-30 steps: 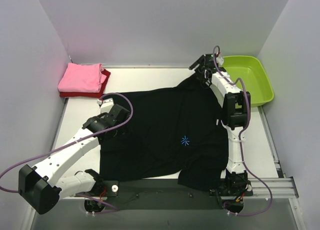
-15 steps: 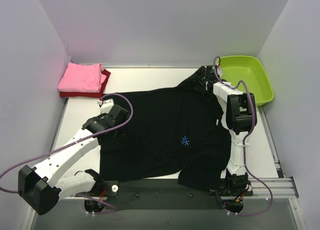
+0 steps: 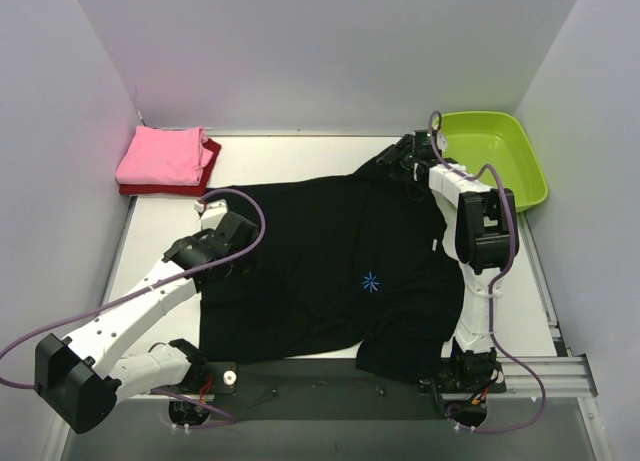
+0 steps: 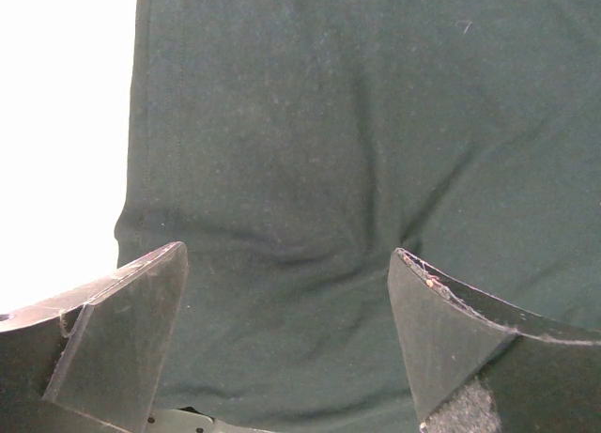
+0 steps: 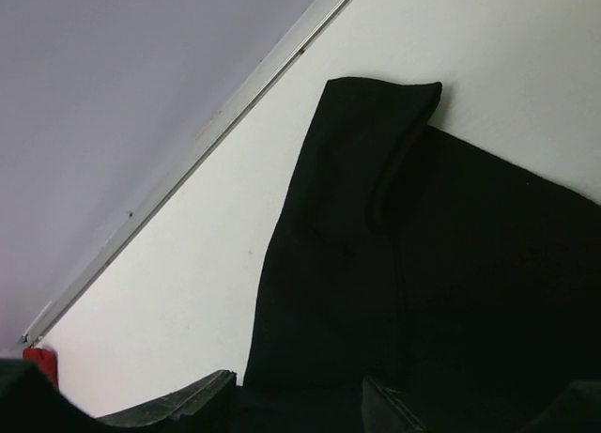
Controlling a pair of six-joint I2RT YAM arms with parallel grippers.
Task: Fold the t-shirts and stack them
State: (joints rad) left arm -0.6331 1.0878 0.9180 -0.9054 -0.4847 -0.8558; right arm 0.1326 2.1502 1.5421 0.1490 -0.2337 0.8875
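Observation:
The large black t-shirt lies spread on the table with its blue starburst facing up. The pink t-shirt lies folded on top of the dark red t-shirt at the back left. My left gripper is open, low over the black shirt's left end, and its jaws straddle the dark cloth near the hem. My right gripper is open at the shirt's far right sleeve, and its jaws have black cloth between them.
A lime-green plastic tub stands at the back right, close to the right arm. White walls enclose the table on three sides. A metal rail runs along the near edge. A corner of the dark red shirt shows in the right wrist view.
My right gripper has come down and toward me from above the back edge onto the shirt's far right sleeve. The left arm has hardly moved.

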